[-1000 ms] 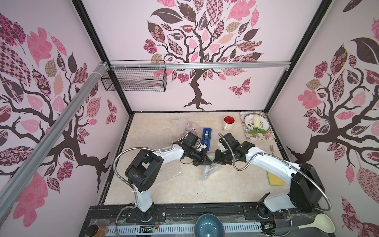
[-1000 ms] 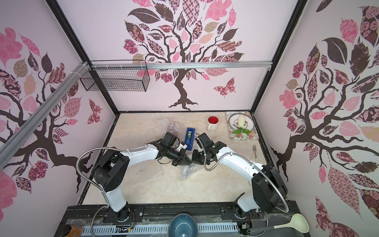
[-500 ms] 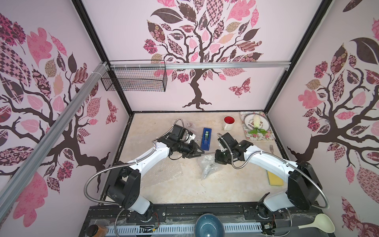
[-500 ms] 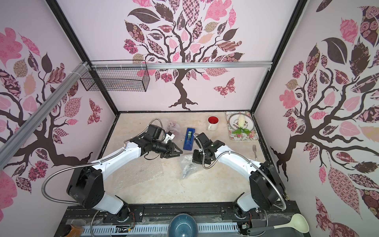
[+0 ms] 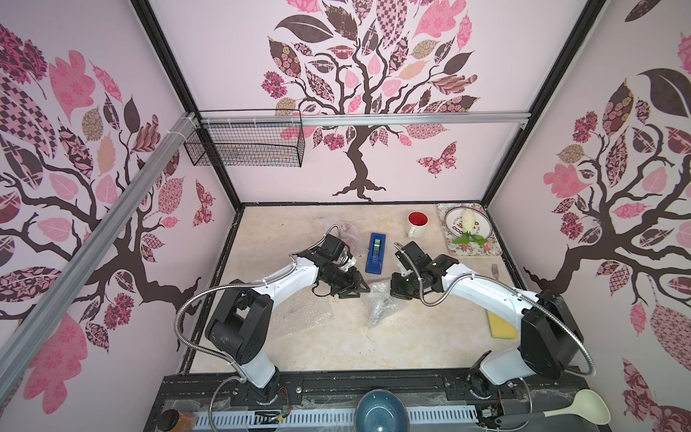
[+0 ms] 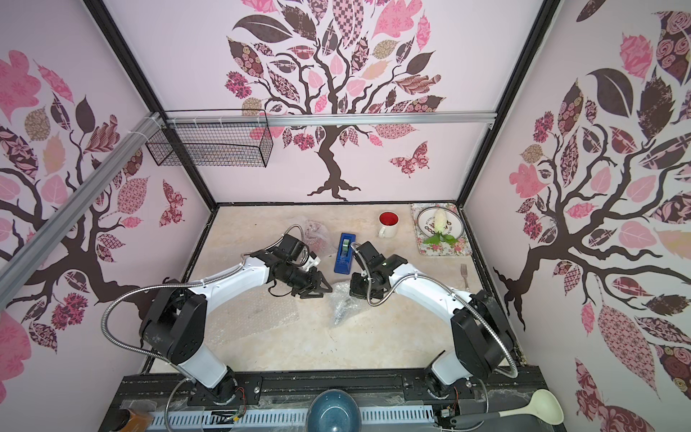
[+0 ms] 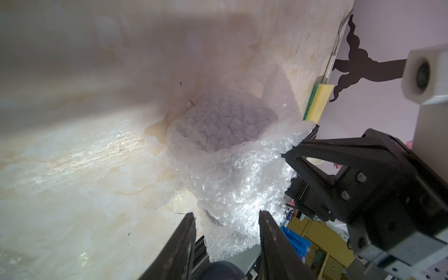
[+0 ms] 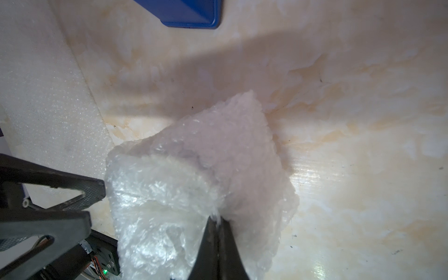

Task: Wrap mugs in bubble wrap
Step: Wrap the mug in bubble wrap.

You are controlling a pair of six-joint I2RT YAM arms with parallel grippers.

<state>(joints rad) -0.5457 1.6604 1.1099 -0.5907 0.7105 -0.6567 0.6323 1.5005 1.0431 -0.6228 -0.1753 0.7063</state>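
Bundle of bubble wrap point(image 5: 381, 303), contents indistinct

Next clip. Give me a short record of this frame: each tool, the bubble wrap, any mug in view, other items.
left tool: open, jaws apart at the bundle's edge
right tool: shut on the bundle's wrap
bundle: crumpled bubble wrap, between the tools
spare sheet: flat, on the left tool's side
white mug: upright, unwrapped, at the back
tape dispenser: blue, behind the bundle
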